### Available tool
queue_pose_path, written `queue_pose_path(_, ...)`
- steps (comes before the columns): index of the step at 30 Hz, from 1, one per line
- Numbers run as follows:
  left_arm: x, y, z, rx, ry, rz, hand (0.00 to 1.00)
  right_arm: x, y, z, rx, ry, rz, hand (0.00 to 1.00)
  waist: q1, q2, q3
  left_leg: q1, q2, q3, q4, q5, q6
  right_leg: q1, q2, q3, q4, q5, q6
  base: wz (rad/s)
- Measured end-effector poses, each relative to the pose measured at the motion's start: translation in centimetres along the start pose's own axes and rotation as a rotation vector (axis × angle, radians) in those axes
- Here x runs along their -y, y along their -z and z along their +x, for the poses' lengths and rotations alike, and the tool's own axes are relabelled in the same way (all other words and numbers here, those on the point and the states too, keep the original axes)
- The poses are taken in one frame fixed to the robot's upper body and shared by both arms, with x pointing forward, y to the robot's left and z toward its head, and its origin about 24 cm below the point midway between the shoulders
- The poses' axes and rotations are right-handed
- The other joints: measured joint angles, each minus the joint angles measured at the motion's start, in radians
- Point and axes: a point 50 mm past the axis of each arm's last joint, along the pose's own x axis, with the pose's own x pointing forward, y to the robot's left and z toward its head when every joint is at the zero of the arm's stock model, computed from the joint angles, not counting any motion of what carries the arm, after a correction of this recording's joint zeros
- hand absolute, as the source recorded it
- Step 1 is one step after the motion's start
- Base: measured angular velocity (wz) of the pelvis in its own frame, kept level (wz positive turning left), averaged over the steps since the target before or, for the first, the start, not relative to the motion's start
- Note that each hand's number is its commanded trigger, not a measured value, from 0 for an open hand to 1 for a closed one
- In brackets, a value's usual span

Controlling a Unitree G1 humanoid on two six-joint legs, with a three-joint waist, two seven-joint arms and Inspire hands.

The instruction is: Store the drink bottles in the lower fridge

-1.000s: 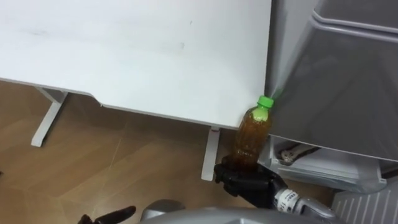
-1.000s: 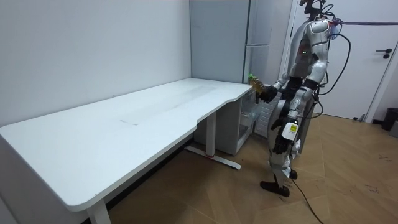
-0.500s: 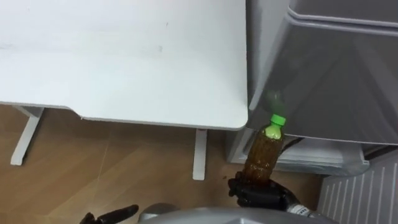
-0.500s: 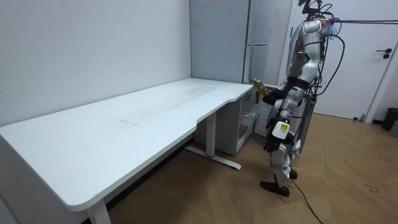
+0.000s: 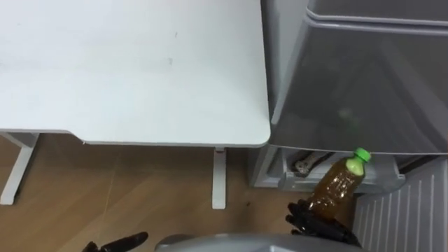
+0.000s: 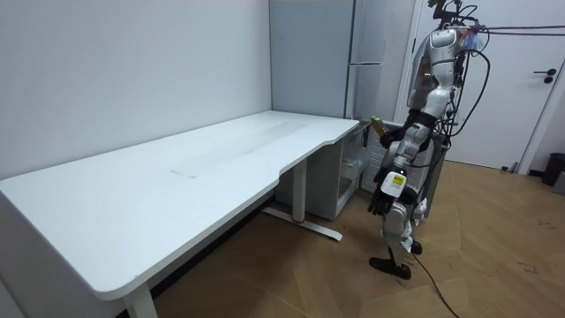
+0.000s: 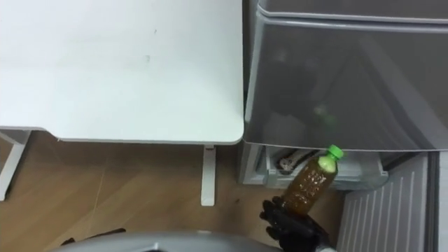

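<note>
1. The grey fridge [image 5: 364,84] stood at the right, just beside the table's right end. Its lower compartment [image 5: 308,168] was open, and the ribbed inner face of the lower door [image 5: 402,217] showed at the near right.
2. The white table [image 5: 126,63] took up the left and far side and was bare.
3. The bottle [image 5: 337,187], full of brown drink, was in the air in front of the open compartment, not yet inside. It was tilted, with its green cap [image 5: 361,154] up and to the right.
4. The right hand [image 5: 315,222] had its fingers curled tight round the bottle's lower end.
5. The left hand [image 5: 112,245] hung low at the near left, fingers loosely straight and holding nothing.
6. Handling, as a judgement: the bottle was probably plastic, fairly heavy while full, stiff enough to squeeze, and smooth. Gripped at the bottom it was top-heavy and could pivot. A grip round the middle would be steadier.
7. No label or writing could be read.
</note>
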Motion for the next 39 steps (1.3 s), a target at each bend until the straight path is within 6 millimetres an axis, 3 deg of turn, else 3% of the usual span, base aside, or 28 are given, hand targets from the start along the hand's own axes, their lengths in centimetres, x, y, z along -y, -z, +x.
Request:
queue_pose_path(13,-0.3,0.4,0.0,0.002,-0.019,0.138,0.0,1.0,0.5,0.2,0.064,0.214,0.238,1.0,-0.016,0.015,0.0036,0.001,0.008,0.015,0.006,-0.004,-0.005,-0.01,0.006,0.015,0.002,0.003,-0.004,-0.03)
queue_pose_path(21,0.8,0.5,-0.1,0.026,0.017,0.27,0.0,-0.8,-1.8,2.0,0.182,0.197,0.411,1.0,-0.026,0.025,0.0082,0.003,0.006,0.018,0.012,-0.004,-0.005,-0.01,0.005,0.015,-0.004,0.002,-0.004,0.0)
queue_pose_path(32,1.5,0.8,-0.2,0.028,0.071,0.309,0.0,-3.5,-4.4,3.6,0.283,0.097,0.481,1.0,-0.025,0.027,0.0099,0.003,0.003,0.017,-0.007,-0.004,-0.005,-0.004,0.005,0.012,-0.019,0.001,-0.002,0.0)
queue_pose_path(34,1.6,0.8,-0.2,0.028,0.083,0.311,0.0,-3.8,-4.8,3.7,0.289,0.087,0.476,1.0,-0.025,0.028,0.0143,0.004,0.003,0.015,-0.007,-0.004,-0.005,0.0,0.005,0.011,-0.018,0.001,-0.002,0.02)
queue_pose_path(39,1.5,0.9,-0.2,0.03,0.1,0.349,0.0,-3.9,-5.0,3.7,0.294,0.085,0.474,1.0,-0.025,0.027,0.0149,0.001,0.003,0.008,-0.006,-0.004,-0.005,0.002,0.005,0.004,-0.017,0.001,-0.002,0.04)
